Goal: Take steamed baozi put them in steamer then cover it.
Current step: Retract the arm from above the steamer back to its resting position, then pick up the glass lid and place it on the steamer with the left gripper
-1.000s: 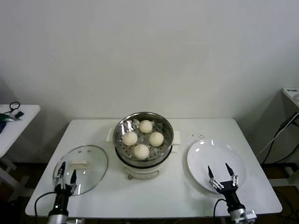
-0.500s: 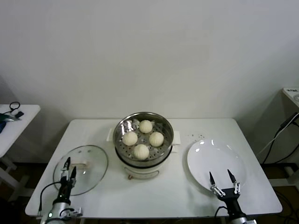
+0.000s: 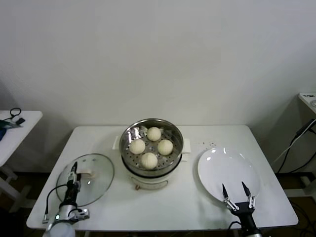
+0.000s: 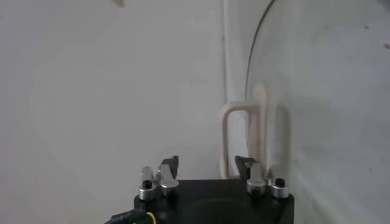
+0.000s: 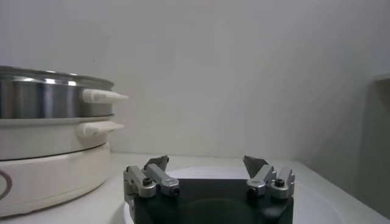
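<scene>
Left gripper (image 3: 74,172): we see its two dark fingertips (image 4: 170,164) standing apart, one on each side of the cream-white bar handle (image 4: 251,125) of the round clear glass cover with a metal rim (image 3: 98,168). We cannot tell whether the tips touch the handle; nothing is lifted. The cover lies flat on the white rectangular table (image 3: 187,202), at its front-left part, just beside the pot.

Right gripper (image 3: 237,193): both prongs spread wide, holding nothing. It hovers over the near edge of the one flat round white plate (image 3: 222,165), which sits at the table's right, well apart from the cover.

Count at centre: four small round cream-white steamed baozi (image 3: 149,159), arranged as a diamond, close together, inside the one round shiny stainless-steel steamer basket (image 3: 174,133). The basket rests on a cream-white electric pot base (image 3: 148,181). From the right wrist view we note two pale side handles (image 5: 103,96) stacked on the pot's flank, upper on the steel ring, lower on the base.

The steamer stands uncovered.

One small white side table (image 3: 19,126) is at far left, with dark objects on it too small to identify.
</scene>
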